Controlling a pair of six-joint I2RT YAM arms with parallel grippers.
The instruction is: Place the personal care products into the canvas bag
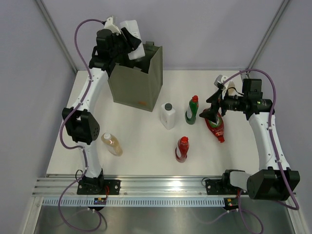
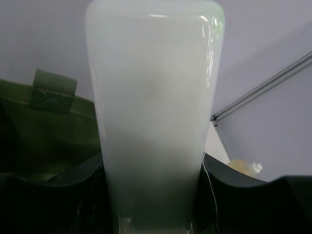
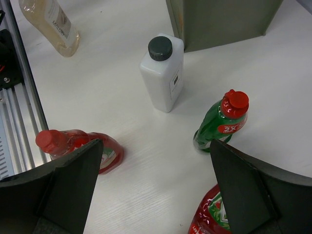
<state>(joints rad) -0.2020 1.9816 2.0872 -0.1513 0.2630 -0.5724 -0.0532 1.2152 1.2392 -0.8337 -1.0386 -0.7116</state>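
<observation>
My left gripper point(image 1: 127, 46) is shut on a white bottle point(image 1: 132, 30) and holds it high over the open top of the olive canvas bag point(image 1: 137, 83). In the left wrist view the white bottle point(image 2: 156, 112) fills the frame between my fingers point(image 2: 73, 183), with the bag's rim and a handle point(image 2: 51, 90) behind it. My right gripper point(image 1: 210, 111) is open and empty above a lying red bottle point(image 1: 216, 127). On the table stand a white dark-capped bottle point(image 1: 168, 116), a green red-capped bottle point(image 1: 192, 109) and a red bottle point(image 1: 182, 148). An amber bottle point(image 1: 112, 144) stands at the left.
A second amber bottle point(image 1: 231, 88) lies behind the right wrist. The right wrist view shows the open gripper point(image 3: 156, 151), the white bottle point(image 3: 163, 73), the green bottle point(image 3: 222, 122), both red bottles point(image 3: 78, 146) point(image 3: 209, 217), the amber bottle point(image 3: 51, 24) and the bag's base point(image 3: 224, 19).
</observation>
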